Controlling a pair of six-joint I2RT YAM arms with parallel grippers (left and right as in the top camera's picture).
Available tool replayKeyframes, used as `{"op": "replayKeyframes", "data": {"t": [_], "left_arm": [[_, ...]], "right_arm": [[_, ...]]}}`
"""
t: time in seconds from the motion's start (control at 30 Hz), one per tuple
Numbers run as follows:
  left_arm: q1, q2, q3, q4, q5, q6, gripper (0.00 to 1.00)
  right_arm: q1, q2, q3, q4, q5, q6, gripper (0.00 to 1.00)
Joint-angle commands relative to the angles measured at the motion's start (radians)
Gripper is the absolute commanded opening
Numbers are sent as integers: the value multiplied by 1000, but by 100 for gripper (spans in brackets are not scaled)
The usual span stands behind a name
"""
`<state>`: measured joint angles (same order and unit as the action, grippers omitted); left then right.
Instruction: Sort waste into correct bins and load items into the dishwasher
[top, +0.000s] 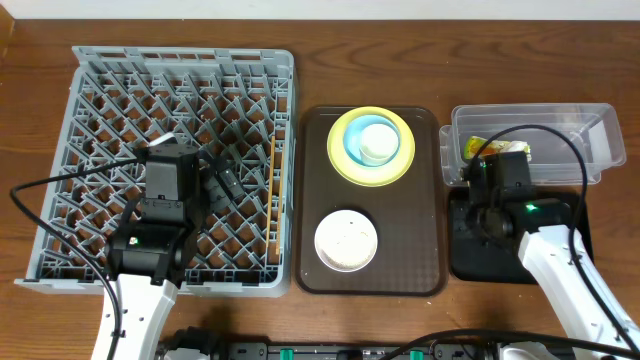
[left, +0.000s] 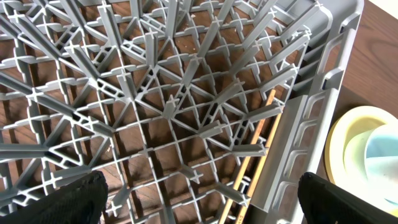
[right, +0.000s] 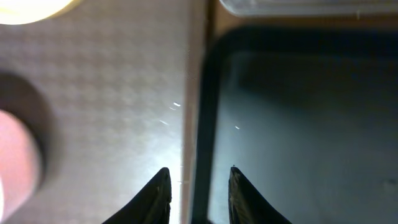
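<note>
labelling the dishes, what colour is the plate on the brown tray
Yellow; the plate holds a light blue bowl, clearest in the overhead view.

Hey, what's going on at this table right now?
Two robot arms are clearing up. The left end effector hangs wide open over the grey dish rack, where chopsticks lie. The right end effector, slightly open and empty, is above the black tray rim. A snack wrapper sits in the clear tub. Dishes wait on the brown tray.
</note>
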<state>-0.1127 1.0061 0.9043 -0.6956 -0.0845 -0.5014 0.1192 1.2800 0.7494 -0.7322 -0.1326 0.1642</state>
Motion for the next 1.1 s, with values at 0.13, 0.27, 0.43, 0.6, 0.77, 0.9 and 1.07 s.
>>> {"op": "replayKeyframes", "data": {"t": [0.13, 0.27, 0.43, 0.6, 0.77, 0.9, 1.07], "left_arm": [[3, 1, -3, 0, -5, -8, 100], [3, 1, -3, 0, -5, -8, 99], [3, 1, -3, 0, -5, -8, 99], [3, 1, -3, 0, -5, -8, 99], [3, 1, -3, 0, -5, -8, 99], [3, 1, -3, 0, -5, -8, 99], [3, 1, -3, 0, -5, -8, 99]], "right_arm": [[13, 71, -41, 40, 45, -3, 18], [13, 103, -41, 45, 20, -1, 17], [13, 120, -42, 45, 16, -2, 20], [13, 120, -42, 40, 57, -5, 23], [13, 101, -7, -1, 78, -4, 24], [13, 76, 28, -2, 32, -4, 25], [13, 66, 32, -1, 30, -5, 24]]}}
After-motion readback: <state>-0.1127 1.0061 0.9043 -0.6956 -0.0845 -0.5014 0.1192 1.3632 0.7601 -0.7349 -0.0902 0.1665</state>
